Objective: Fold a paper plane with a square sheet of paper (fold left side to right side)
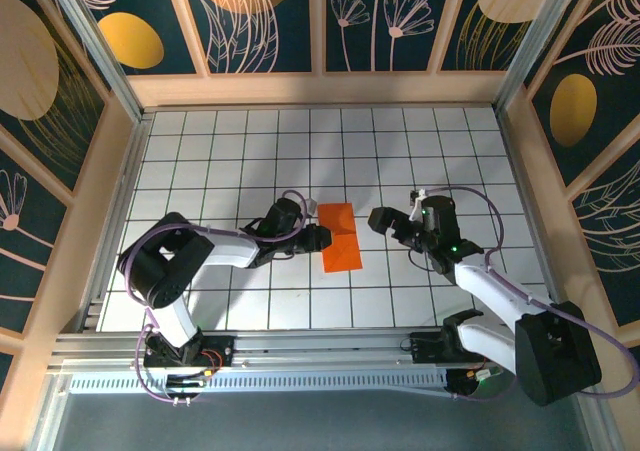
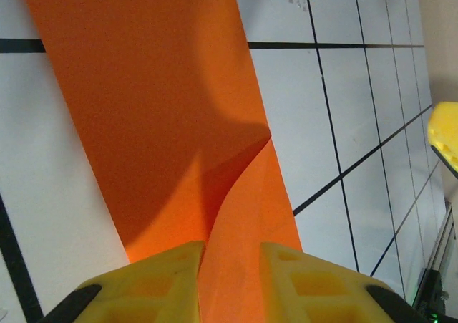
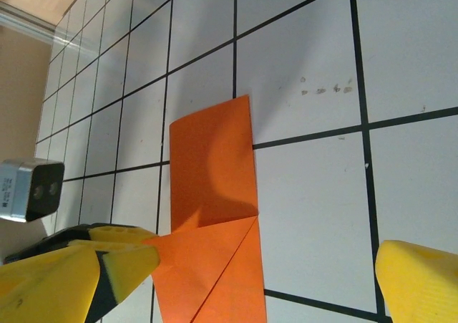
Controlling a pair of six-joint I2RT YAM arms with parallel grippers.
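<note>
The square sheet of paper [image 1: 340,234] is bright orange and lies folded into an upright rectangle mid-table. Its near part carries a triangular flap [image 3: 207,258] with a diagonal crease. My left gripper [image 1: 321,238] is at the sheet's left edge. In the left wrist view its yellow fingers [image 2: 154,280] stand a narrow way apart, and the raised flap [image 2: 247,201] runs between them. Whether they pinch it I cannot tell. The flap's tip meets the left gripper [image 3: 118,255] in the right wrist view. My right gripper [image 1: 379,218] hovers open just right of the paper [image 3: 215,165], holding nothing.
White tiles with black lines cover the table [image 1: 230,161]. Wooden walls [image 1: 320,89] close off the back and both sides. A metal rail [image 1: 300,346] runs along the near edge. One right fingertip [image 2: 445,133] shows at the left wrist view's right edge.
</note>
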